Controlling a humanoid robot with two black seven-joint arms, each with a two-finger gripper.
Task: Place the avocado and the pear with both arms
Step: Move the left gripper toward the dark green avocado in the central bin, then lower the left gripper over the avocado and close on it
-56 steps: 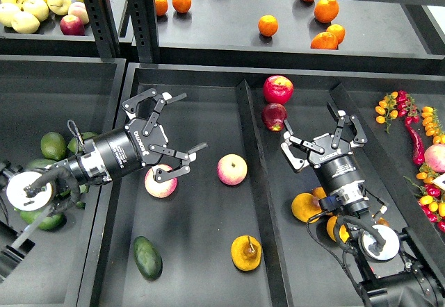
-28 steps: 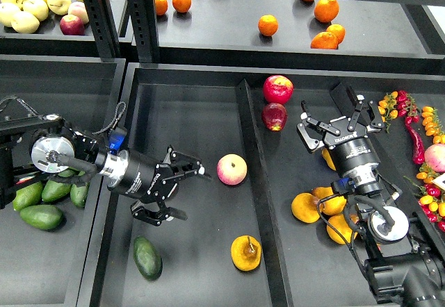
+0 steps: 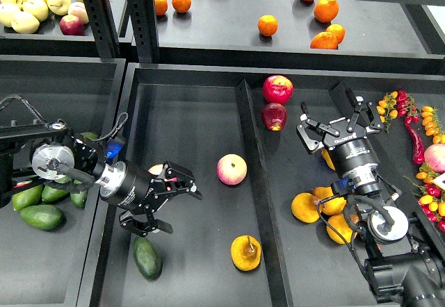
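The dark green avocado [image 3: 147,257] lies on the floor of the middle bin [image 3: 201,112], near its front left. The golden pear [image 3: 246,252], with a brown blotch and a stem, lies to its right by the bin's divider. My left gripper [image 3: 179,211] is open and empty. It hovers just above and to the right of the avocado, apart from it. My right gripper [image 3: 334,114] is open and empty over the right bin, far from the pear.
A pink-yellow apple [image 3: 232,169] sits mid-bin; another [image 3: 156,170] is partly hidden behind my left gripper. Two red apples [image 3: 277,89] lie by the divider [image 3: 252,175]. Oranges [image 3: 306,208] lie under my right arm. Green avocados [image 3: 42,216] fill the left bin. Peppers [image 3: 416,144] lie at the right.
My left gripper has swung down and back toward the avocado, and now sits lower and further left. My right gripper rose toward the back right a second ago and has since held still.
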